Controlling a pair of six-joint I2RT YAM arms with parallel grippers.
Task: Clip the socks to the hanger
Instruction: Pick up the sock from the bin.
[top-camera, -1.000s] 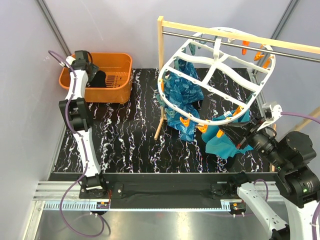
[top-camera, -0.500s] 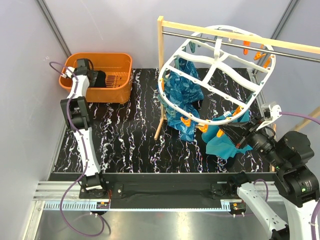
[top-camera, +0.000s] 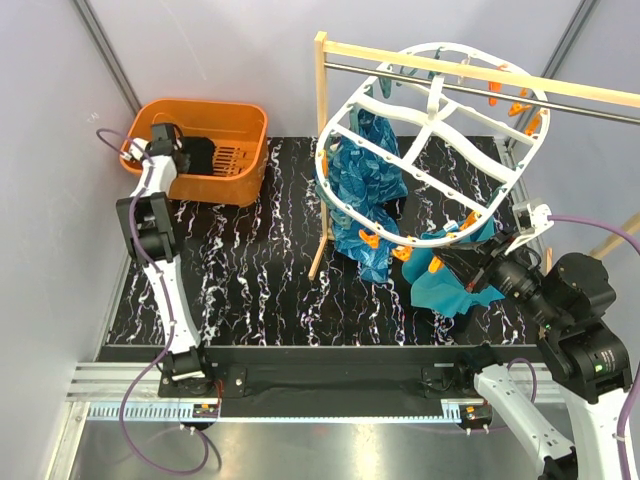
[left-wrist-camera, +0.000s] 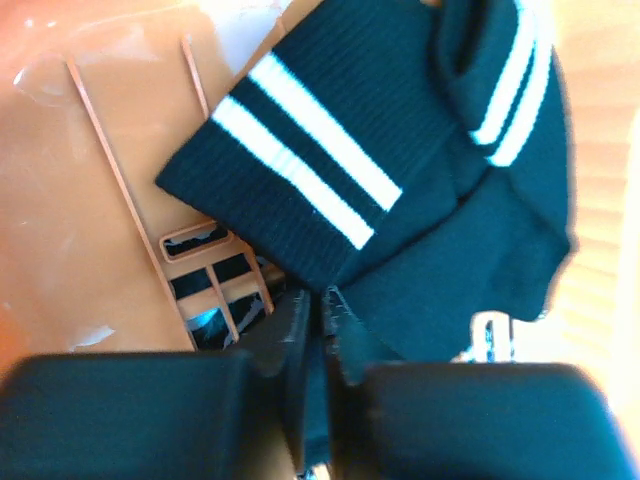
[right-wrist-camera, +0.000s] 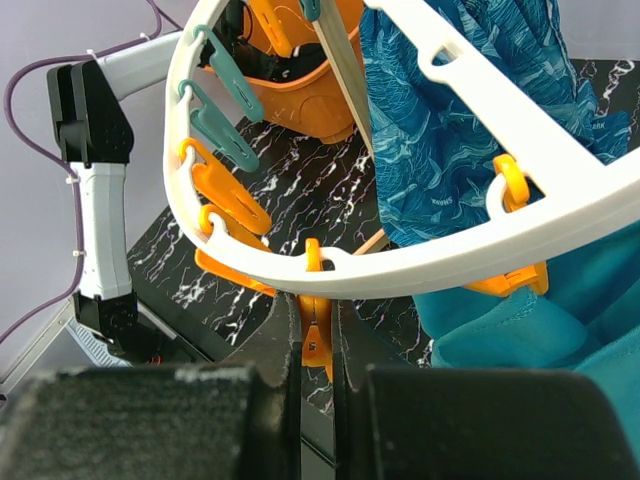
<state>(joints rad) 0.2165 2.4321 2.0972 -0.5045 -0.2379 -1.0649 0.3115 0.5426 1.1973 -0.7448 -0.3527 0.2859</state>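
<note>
One edge of the small black fabric socks with thin white stripes (left-wrist-camera: 400, 160) sits pinched in your left tool (left-wrist-camera: 318, 330), inside the orange plastic basket (top-camera: 240, 115); lift straight up, clear of its wall. Your right tool (right-wrist-camera: 315, 320) squeezes an orange clip (right-wrist-camera: 313, 262) on the large white oval plastic hanger (right-wrist-camera: 450, 265), where the blue patterned cloth (top-camera: 360, 180) and the teal cloth (top-camera: 445, 290) crowd the approach.
</note>
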